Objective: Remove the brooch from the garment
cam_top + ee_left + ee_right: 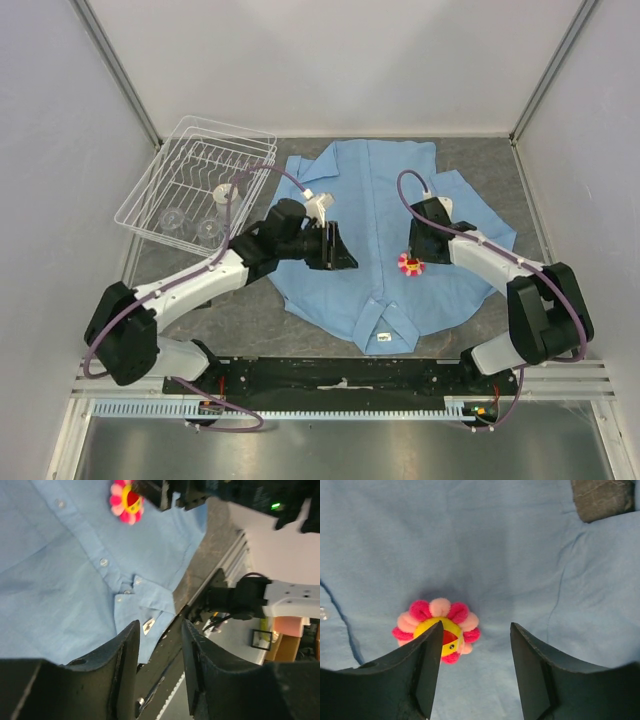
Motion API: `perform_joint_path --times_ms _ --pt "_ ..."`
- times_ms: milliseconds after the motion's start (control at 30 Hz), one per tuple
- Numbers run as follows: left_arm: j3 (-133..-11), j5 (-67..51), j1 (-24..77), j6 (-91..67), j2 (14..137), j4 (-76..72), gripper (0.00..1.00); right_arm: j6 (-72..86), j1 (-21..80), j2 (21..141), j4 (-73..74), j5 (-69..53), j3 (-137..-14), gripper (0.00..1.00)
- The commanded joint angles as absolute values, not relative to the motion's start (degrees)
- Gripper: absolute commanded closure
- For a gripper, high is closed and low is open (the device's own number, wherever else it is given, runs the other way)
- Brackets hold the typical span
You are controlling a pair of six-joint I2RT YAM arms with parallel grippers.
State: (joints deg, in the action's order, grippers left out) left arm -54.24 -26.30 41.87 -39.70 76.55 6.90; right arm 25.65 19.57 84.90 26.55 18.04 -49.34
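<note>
The light blue shirt (380, 235) lies flat on the grey table, collar and white label (382, 336) toward the arms. The pink-and-yellow flower brooch (411, 264) sits on the shirt's right front. My right gripper (415, 248) is open just above the brooch; in the right wrist view the brooch (437, 629) lies by the left finger (427, 672), mostly outside the gap. My left gripper (338, 250) is open and empty over the shirt's left side. The left wrist view shows the brooch (126, 503) far off and the collar (142, 607).
A white wire dish rack (200, 185) with clear glasses in it stands at the back left, partly beside the shirt's sleeve. The black rail (340, 378) runs along the near edge. White walls enclose the table on three sides.
</note>
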Motion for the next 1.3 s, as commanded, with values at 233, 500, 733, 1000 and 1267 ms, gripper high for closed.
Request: perform_joint_path --times_ms 233,500,733,1000,1267 --pt "-46.4 -19.2 47.6 -40.3 81.0 -7.4 0.55 27.0 27.2 83.8 18.6 21.8 -46.0 0.40" --pt "-42.3 -19.4 48.0 -41.1 79.5 -9.3 0.55 26.6 29.6 88.1 17.8 21.2 -47.0 0.27" --pt "-41.4 -19.5 48.2 -41.4 78.1 -9.9 0.54 28.4 30.2 90.2 18.1 23.7 -47.0 0.29" --pt "-41.6 -19.9 48.3 -41.4 78.7 -10.6 0.53 36.4 30.2 82.4 17.0 22.2 -42.6 0.37" --pt "-46.3 -22.9 48.3 -43.8 83.1 -10.4 0.53 42.2 30.1 71.3 15.1 22.5 -35.9 0.55"
